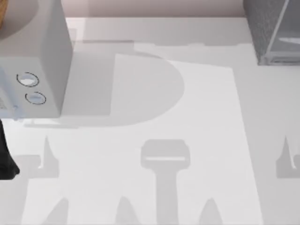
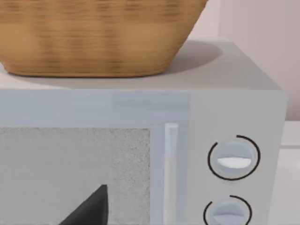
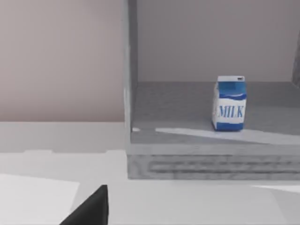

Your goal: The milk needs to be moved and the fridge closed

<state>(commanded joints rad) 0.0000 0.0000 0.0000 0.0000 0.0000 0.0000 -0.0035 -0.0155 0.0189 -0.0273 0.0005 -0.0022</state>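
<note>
White tabletop (image 1: pixel 154 187) spreads below you in the top view, crossed by grey shadows, with a pale pink wall behind it. Nearest in the right wrist view, you see a dark fingertip (image 3: pixel 91 208) of your right gripper over the bare table; you cannot tell how far its fingers are parted or whether they hold anything. Beyond it stands the fridge (image 3: pixel 211 161), open at the front, at the table's far right corner (image 1: pixel 272 33). On its speckled floor the milk (image 3: pixel 229 103) stands upright, long axis vertical, blue top up and its printed face turned toward your right wrist camera. Your left arm (image 1: pixel 7 161) sits at the table's left edge, one dark fingertip (image 2: pixel 89 211) before the microwave (image 2: pixel 225 112), which carries a woven basket (image 2: pixel 93 37).
</note>
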